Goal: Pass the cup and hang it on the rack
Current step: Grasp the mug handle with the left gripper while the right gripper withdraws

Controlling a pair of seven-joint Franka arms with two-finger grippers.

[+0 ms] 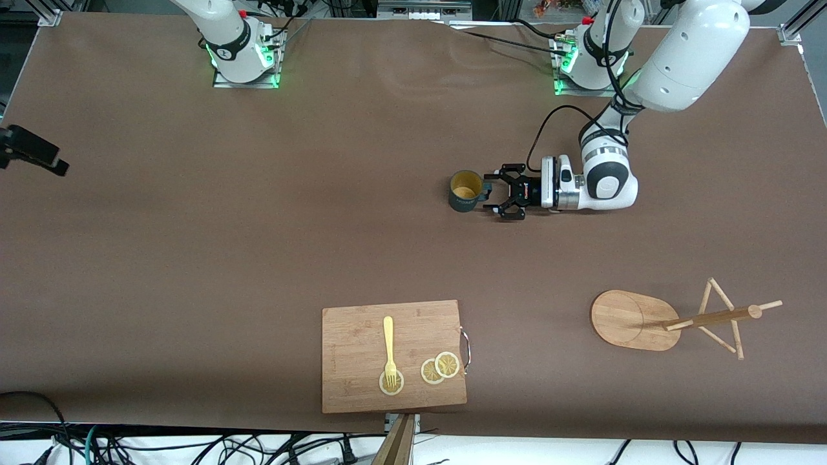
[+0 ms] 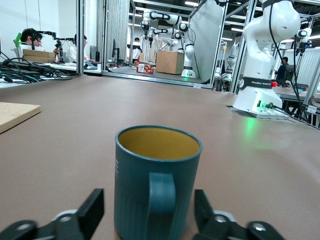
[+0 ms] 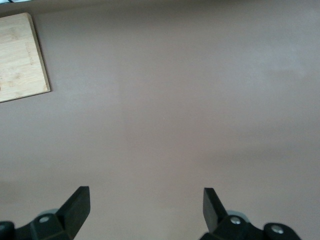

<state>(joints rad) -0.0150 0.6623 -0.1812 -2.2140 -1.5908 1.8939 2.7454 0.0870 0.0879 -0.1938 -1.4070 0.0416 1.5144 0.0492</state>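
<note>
While the cup [image 1: 466, 191] is standing upright on the brown table [image 1: 194, 258], its yellowish inside is showing and its loop handle is pointing straight at the left gripper [image 1: 496, 191]; pale lettering on its dark teal side is too faint to read. Small pale print on the dark base collar of the right arm, seen in the left wrist view, looks like the maker's name but cannot be read with certainty. Lying low and level over the table, the left gripper is standing with its fingers [image 2: 92, 210] spread apart on either side of the cup's handle, one finger on each side, with a gap showing between each pad and the mug, so nothing is being held. Its wrist view is showing the cup [image 2: 156, 182] close up, between the fingertips. Hanging above bare table, the right gripper [image 3: 145, 210] is moving with its fingers wide apart and holding nothing. Toward the left arm's end of the table, nearer to the front camera than the cup and well apart from it, the rack [image 1: 672, 320] is sitting, its post and pegs appearing slanted away from the oval base. Beside it, toward the middle, a cutting board [image 1: 362, 336] is carrying a yellow fork [image 1: 389, 345] and lemon slices [image 1: 440, 368].
</note>
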